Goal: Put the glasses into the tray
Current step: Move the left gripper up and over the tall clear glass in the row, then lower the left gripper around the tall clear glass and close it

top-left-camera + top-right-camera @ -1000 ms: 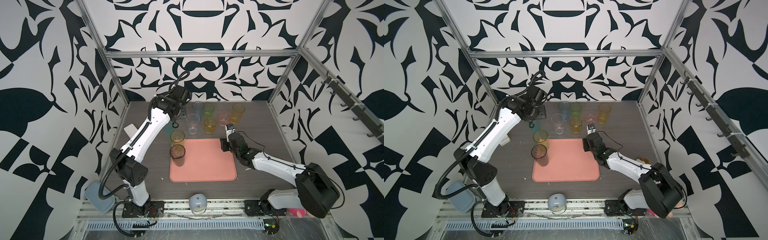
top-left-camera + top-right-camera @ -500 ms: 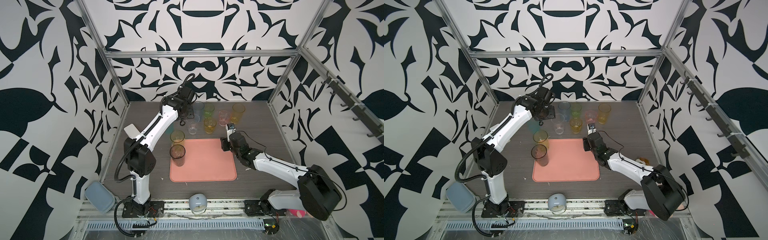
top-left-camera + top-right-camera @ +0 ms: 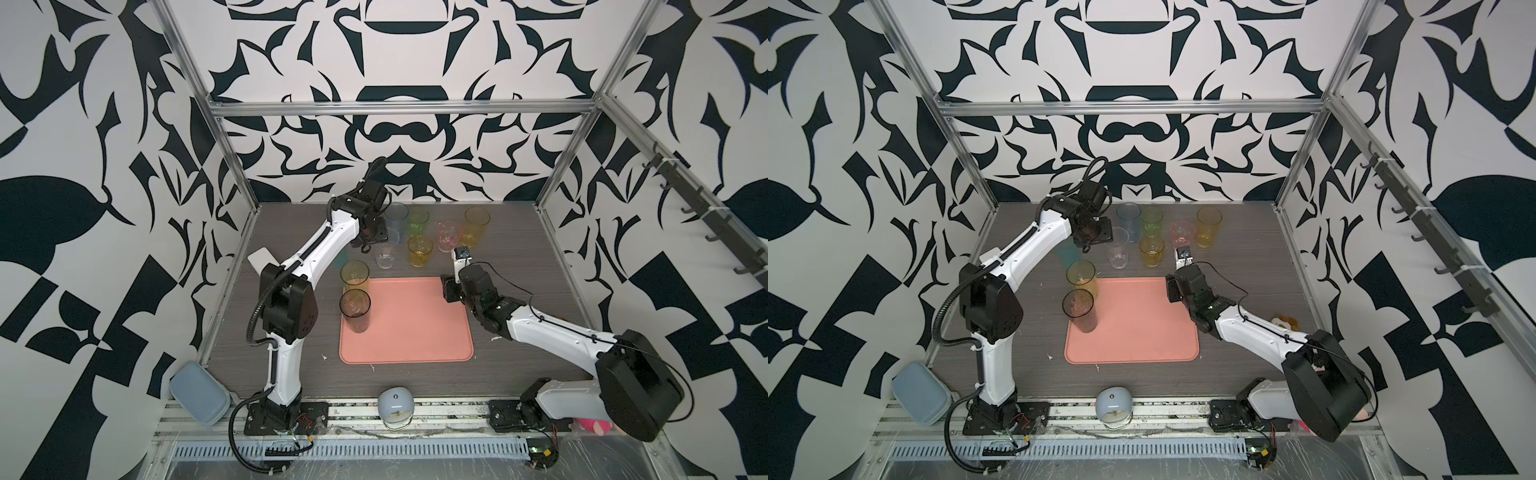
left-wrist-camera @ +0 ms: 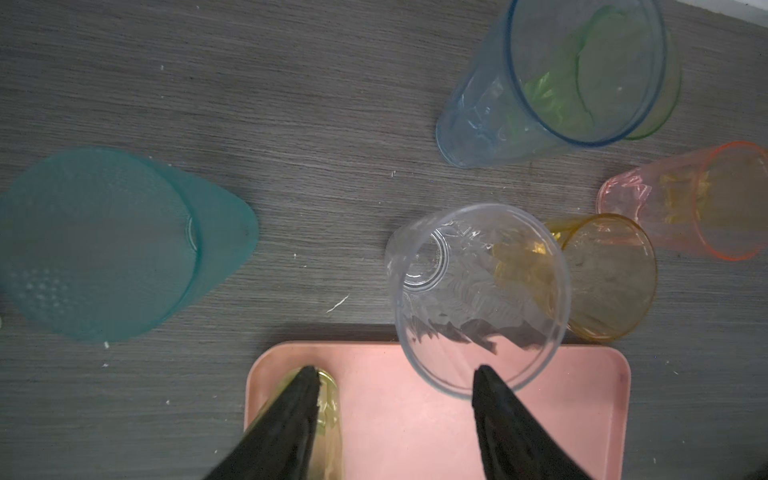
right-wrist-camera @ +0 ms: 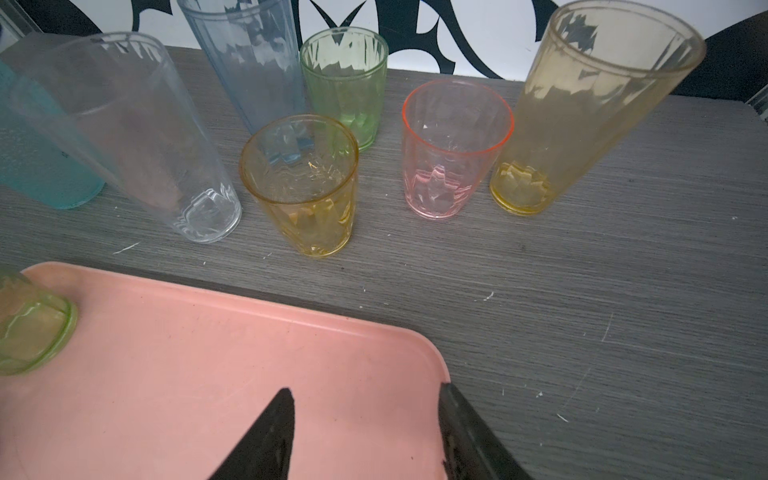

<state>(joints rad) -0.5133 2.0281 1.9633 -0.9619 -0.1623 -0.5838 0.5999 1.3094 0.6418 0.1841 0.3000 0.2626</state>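
I'm hovering the left gripper over the tall clear glass, with its jaws parted and nothing between them. That glass is standing on the table just beside the tray's far edge. The right gripper is hanging over the far right corner of the tray, its jaws likewise apart and empty.

I'm judging the glasses to be light, thin-walled and slick. A hard squeeze is likely to flex or crack them, and the tall ones are looking tippy. I'm planning to take each one across its body a little below the rim, closing gently and lifting straight up.

I'm counting nine glasses. Two are already standing in the tray: a tall yellow glass at the far left corner and a smoky grey glass beside it along the left edge. Seven are waiting on the table beyond the tray:
- the clear glass
- a teal glass
- a blue glass
- a green glass
- a short amber glass
- a pink glass
- a second yellow glass

I'm seeing one tray.
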